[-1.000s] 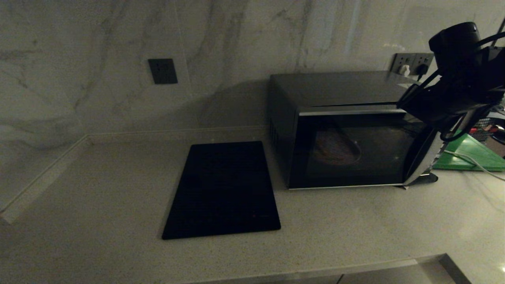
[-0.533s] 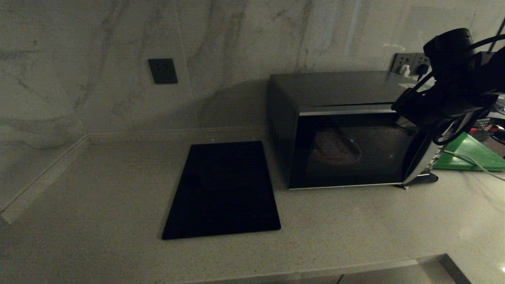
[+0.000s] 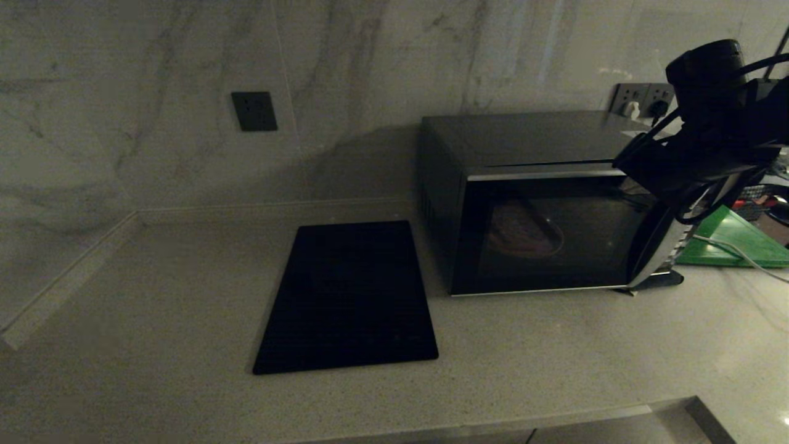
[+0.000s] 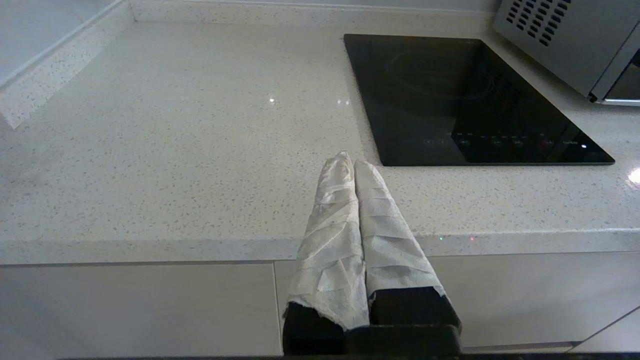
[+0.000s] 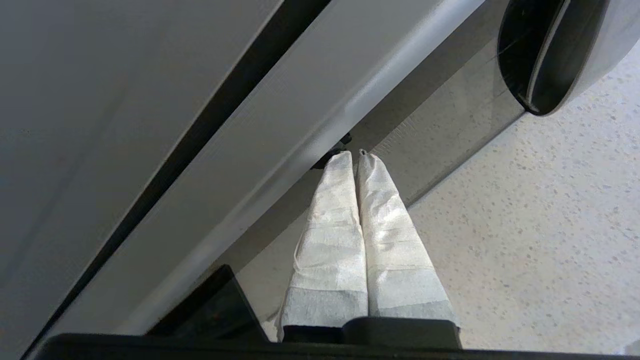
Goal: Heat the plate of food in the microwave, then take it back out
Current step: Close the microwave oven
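The black-and-silver microwave (image 3: 542, 203) stands on the counter with its dark glass door closed. Through the glass the plate of food (image 3: 524, 231) shows only dimly, as a round shape inside. My right arm (image 3: 703, 154) hangs over the microwave's upper right front corner, by the handle strip. In the right wrist view my right gripper (image 5: 354, 155) is shut and empty, its cloth-wrapped fingertips right at the microwave's front (image 5: 300, 130). My left gripper (image 4: 348, 161) is shut and empty too, parked at the counter's front edge, well away from the microwave (image 4: 575, 45).
A flat black cooktop (image 3: 348, 296) lies left of the microwave. A green board (image 3: 733, 240) and a white cable (image 3: 739, 256) lie to its right. Wall sockets (image 3: 644, 98) with plugs sit behind it. The counter's front edge (image 4: 150, 245) runs below my left gripper.
My right arm has shifted slightly left along the microwave's upper right corner. The door stays closed and the plate has not moved.
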### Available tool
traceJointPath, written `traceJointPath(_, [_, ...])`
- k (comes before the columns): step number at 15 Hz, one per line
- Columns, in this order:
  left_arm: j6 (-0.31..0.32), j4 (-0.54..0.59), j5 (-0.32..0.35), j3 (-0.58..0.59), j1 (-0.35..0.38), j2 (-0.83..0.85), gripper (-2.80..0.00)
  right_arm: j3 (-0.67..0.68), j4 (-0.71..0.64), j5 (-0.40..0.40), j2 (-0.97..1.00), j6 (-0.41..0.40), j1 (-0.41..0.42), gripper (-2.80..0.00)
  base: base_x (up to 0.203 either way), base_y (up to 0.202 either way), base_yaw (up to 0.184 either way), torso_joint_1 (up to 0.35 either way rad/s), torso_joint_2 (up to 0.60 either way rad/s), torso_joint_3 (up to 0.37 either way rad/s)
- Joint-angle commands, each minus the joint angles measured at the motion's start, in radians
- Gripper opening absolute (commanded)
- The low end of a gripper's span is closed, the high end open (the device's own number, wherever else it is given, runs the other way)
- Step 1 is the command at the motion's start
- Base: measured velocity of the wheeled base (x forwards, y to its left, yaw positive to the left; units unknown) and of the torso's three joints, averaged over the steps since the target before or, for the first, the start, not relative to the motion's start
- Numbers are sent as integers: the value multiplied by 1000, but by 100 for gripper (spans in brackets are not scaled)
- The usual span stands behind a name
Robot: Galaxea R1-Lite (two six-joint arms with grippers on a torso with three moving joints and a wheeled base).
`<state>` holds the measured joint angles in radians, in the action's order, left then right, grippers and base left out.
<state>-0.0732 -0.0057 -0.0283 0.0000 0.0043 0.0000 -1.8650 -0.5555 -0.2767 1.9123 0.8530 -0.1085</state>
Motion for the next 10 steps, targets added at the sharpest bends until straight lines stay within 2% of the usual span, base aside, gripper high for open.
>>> traceJointPath(1, [0, 0, -1, 0, 0, 2, -280, 27, 64, -1, -3, 6, 1, -280, 0, 0, 0, 0, 0, 0])
traceJointPath(8, [0, 0, -1, 0, 0, 0, -280, 49, 94, 13, -38, 8, 31, -280, 0, 0, 0, 0, 0, 0])
traceJointPath(10, [0, 0, -1, 0, 0, 2, -280, 53, 94, 42, -45, 9, 42, -280, 0, 0, 0, 0, 0, 0])
